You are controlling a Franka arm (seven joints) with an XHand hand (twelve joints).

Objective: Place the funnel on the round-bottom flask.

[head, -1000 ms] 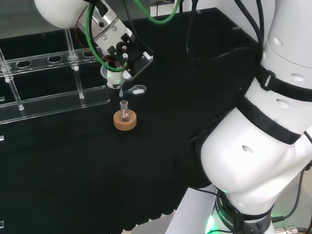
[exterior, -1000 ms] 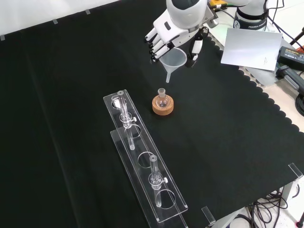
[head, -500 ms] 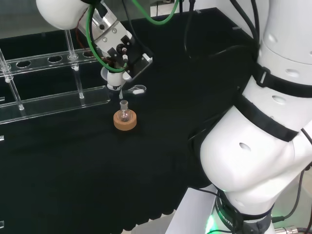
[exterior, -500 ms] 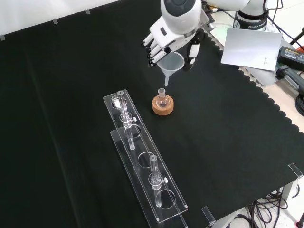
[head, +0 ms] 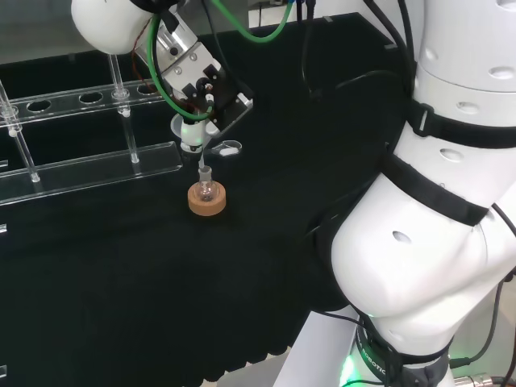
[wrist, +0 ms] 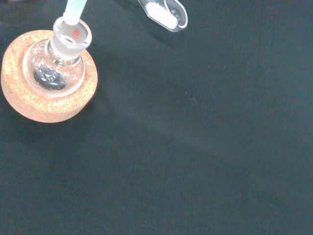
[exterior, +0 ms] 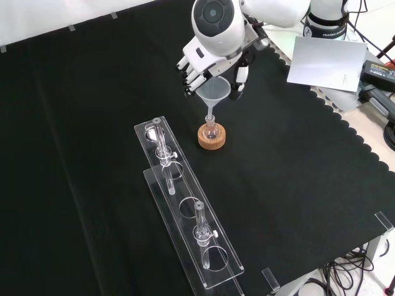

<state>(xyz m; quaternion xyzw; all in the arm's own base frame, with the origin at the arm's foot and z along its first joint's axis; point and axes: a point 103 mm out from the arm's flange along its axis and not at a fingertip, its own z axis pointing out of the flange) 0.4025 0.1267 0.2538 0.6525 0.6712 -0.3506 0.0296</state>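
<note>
A small clear round-bottom flask [exterior: 211, 131] stands upright on a cork ring [exterior: 212, 137] in the middle of the black cloth. The hand [exterior: 207, 52] is shut on a clear plastic funnel [exterior: 213, 92], fingers curled round its cone. The funnel hangs directly over the flask, and its stem tip reaches the mouth of the neck. In the head view the funnel [head: 190, 131] sits just above the flask [head: 205, 183] under the hand [head: 191, 71]. The wrist view shows the funnel stem [wrist: 75, 8] entering the flask neck [wrist: 71, 35] above the cork ring [wrist: 39, 105].
A clear acrylic tube rack [exterior: 185, 209] holding two glass tubes lies to the front left of the flask in the front view. A small clear dish with white powder [wrist: 163, 13] lies on the cloth beside the flask. White paper [exterior: 324, 61] lies at the cloth's far right edge.
The hand has carried the funnel toward the flask and lowered it. The stem, earlier above and beside the neck, now meets the flask's mouth.
</note>
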